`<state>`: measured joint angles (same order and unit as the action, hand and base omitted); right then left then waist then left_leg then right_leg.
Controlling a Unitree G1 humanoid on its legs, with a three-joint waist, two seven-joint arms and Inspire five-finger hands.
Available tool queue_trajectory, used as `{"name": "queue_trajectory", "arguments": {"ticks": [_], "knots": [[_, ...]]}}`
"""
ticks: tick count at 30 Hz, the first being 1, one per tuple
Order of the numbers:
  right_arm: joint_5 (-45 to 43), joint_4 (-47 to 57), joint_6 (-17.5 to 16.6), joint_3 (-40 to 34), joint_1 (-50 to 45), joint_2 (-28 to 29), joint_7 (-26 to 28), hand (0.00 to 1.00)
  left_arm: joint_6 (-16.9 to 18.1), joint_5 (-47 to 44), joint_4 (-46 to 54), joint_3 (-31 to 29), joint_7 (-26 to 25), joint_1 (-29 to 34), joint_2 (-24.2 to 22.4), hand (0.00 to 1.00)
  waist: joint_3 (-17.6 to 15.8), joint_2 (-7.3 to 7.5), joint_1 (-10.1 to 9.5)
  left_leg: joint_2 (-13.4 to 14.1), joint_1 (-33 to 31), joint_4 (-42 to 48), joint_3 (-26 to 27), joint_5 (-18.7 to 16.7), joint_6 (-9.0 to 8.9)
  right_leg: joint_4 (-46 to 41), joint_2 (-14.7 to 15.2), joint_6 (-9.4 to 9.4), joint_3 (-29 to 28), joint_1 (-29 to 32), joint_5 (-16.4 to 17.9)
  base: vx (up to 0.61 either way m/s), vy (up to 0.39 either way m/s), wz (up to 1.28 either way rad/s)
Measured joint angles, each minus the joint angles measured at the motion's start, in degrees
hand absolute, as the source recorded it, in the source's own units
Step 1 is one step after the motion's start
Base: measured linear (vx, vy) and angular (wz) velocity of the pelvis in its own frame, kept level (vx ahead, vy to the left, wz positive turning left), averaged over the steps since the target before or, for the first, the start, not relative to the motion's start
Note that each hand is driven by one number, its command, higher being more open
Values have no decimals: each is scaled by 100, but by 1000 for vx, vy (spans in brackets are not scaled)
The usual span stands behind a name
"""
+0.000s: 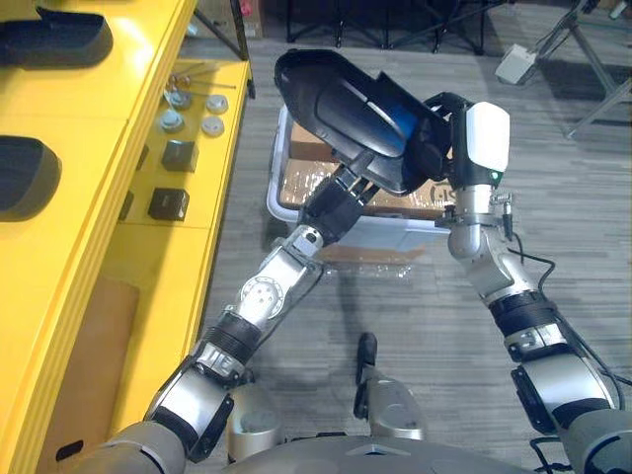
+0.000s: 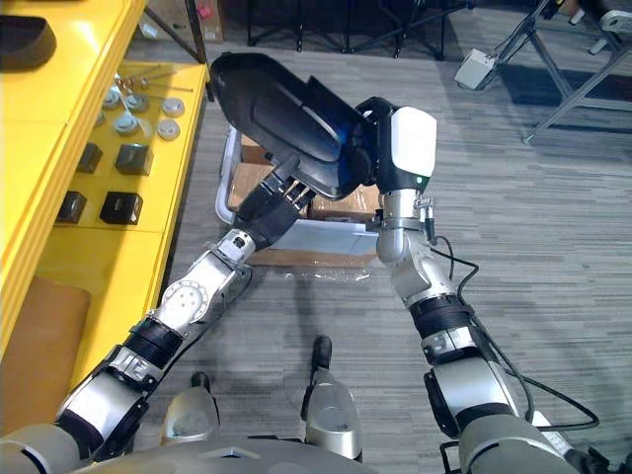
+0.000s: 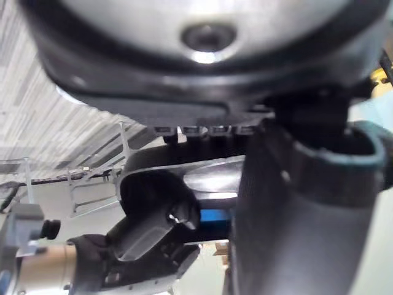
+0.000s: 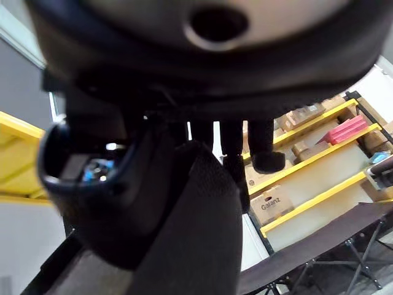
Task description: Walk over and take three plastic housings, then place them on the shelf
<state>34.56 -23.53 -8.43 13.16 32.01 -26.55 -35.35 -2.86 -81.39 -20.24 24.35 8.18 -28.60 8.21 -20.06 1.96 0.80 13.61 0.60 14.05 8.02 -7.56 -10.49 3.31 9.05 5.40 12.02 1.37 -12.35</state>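
Observation:
I hold a large black plastic housing (image 1: 346, 99) up between both hands, tilted, above a white bin. My left hand (image 1: 341, 197) comes in from below, its fingers (image 2: 284, 188) straight against the housing's underside. My right hand (image 1: 484, 138), with its white cover, grips the housing's right end, and its fingers (image 4: 261, 144) are curled. Two more black housings (image 1: 49, 39) (image 1: 25, 173) lie on the yellow shelf's top level (image 1: 148, 59) at the left.
The white bin (image 1: 279, 168) with cardboard boxes (image 1: 306, 183) stands on the floor under the housing. The shelf's lower level holds small black boxes (image 1: 168, 202) and round metal parts (image 1: 212, 114). Stand legs (image 1: 592, 79) and a white box (image 1: 515, 61) are at the far right.

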Motion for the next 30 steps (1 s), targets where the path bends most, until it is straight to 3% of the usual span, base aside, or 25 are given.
{"name": "queue_trajectory", "arguments": {"ticks": [7, 15, 20, 21, 25, 30], "knots": [[-15, 224, -432, 394, -421, 245, -9, 0, 174, 36, -237, 256, -519, 23, -157, 100, 367, -45, 52, -13, 220, -293, 63, 95, -29, 111, -16, 10, -5, -111, -6, -1, 5, -1], [-266, 421, -486, 468, -1111, 456, 33, 0, 313, 108, -401, 432, -757, 293, -251, 100, 467, -53, 52, -33, 324, -474, 78, 177, -41, 113, -13, 9, -3, -129, -2, 0, 0, 0], [-407, 836, -675, 334, -2035, 643, 81, 0, 682, 97, -398, 435, -1094, 614, -409, 100, 630, -57, 98, -50, 399, -635, 99, 236, -40, 114, -7, 28, 0, -133, 32, 0, 0, 0], [-429, 926, -738, 294, -2244, 700, 64, 0, 795, 82, -398, 428, -1165, 650, -417, 0, 655, -53, 112, -51, 401, -637, 105, 235, -39, 114, -4, 30, -2, -133, 36, 0, 0, 0], [-449, 1074, -915, 256, -2583, 806, 62, 0, 1022, 21, -396, 359, -1191, 794, -419, 0, 703, -48, 109, -57, 427, -675, 116, 224, -8, 115, 0, 39, -5, -133, 60, 0, 0, 0], [-406, 1080, -1004, 285, -2749, 932, 28, 0, 1025, -6, -394, 140, -1190, 961, -470, 0, 725, -27, 100, -85, 482, -743, 155, 240, -3, 116, 22, 62, -32, -133, 83, -8, 9, -3]]}}
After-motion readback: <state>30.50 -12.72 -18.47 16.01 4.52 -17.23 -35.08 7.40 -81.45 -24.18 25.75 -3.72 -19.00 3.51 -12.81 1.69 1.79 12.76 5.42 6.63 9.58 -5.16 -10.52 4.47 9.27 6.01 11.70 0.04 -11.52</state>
